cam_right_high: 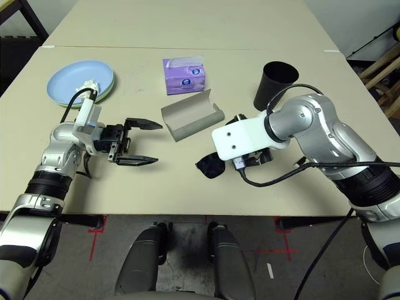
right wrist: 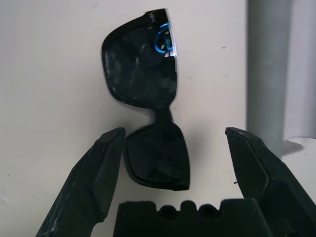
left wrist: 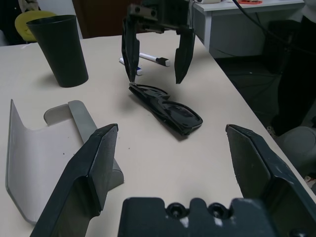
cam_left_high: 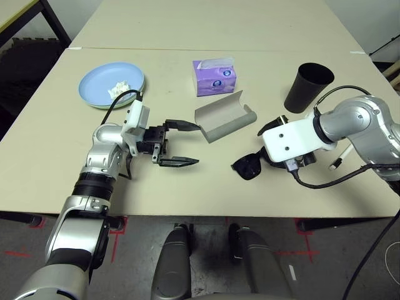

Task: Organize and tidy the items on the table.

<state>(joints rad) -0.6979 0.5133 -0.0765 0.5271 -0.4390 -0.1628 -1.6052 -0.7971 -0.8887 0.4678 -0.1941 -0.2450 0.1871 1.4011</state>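
Black sunglasses (cam_left_high: pixel 248 166) lie folded on the table (cam_left_high: pixel 62 181), right of centre. My right gripper (left wrist: pixel 155 76) hangs open just above their far end, fingers pointing down, one lens (right wrist: pixel 157 158) between them. My left gripper (cam_left_high: pixel 195 144) is open and empty, level over the table left of the open grey glasses case (cam_left_high: pixel 224 116). A purple tissue box (cam_left_high: pixel 214 77) stands behind the case. A crumpled white tissue (cam_left_high: pixel 117 89) rests on the light blue plate (cam_left_high: pixel 100 84), which is stacked on a pale green one. The black cup (cam_left_high: pixel 307 87) stands upright at the right. Two pens lie to the right of my right gripper.
A second beige tabletop (cam_left_high: pixel 206 25) adjoins the far edge. Black cables (cam_left_high: pixel 337 181) loop from my right wrist over the table's right front. Bare tabletop lies at the front between my arms and along the left front.
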